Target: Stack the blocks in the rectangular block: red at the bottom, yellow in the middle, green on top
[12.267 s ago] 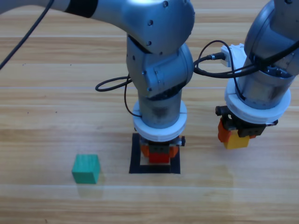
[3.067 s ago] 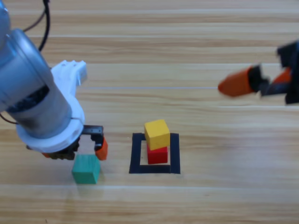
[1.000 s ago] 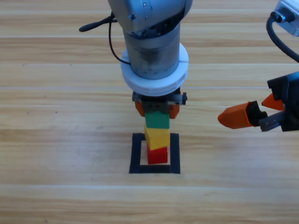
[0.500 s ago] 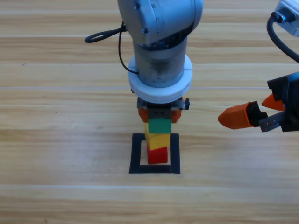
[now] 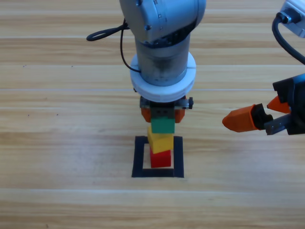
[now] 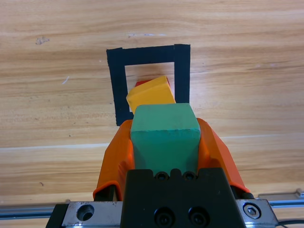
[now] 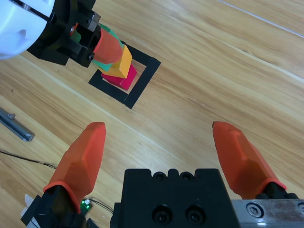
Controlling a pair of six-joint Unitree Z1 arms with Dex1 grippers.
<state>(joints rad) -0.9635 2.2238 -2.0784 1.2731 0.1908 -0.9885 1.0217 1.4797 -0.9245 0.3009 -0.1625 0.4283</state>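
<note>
Three cubes, one stack: left gripper point(image 5: 162, 116) clasps green point(image 5: 162, 125) atop yellow point(image 5: 161, 141) and red point(image 5: 161, 159) inside the rectangular block point(image 5: 139, 157); right gripper point(image 7: 161, 154) spread wide.

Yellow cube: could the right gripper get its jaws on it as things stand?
Probably not. The left gripper is clamped on the green cube directly above the yellow cube, crowding it. The right gripper waits open, off to the side.

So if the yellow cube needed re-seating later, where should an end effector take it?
By two opposite side faces, coming from above once the green cube is off. The yellow cube sits twisted on the red cube, so the end effector should turn to match its faces.
</note>
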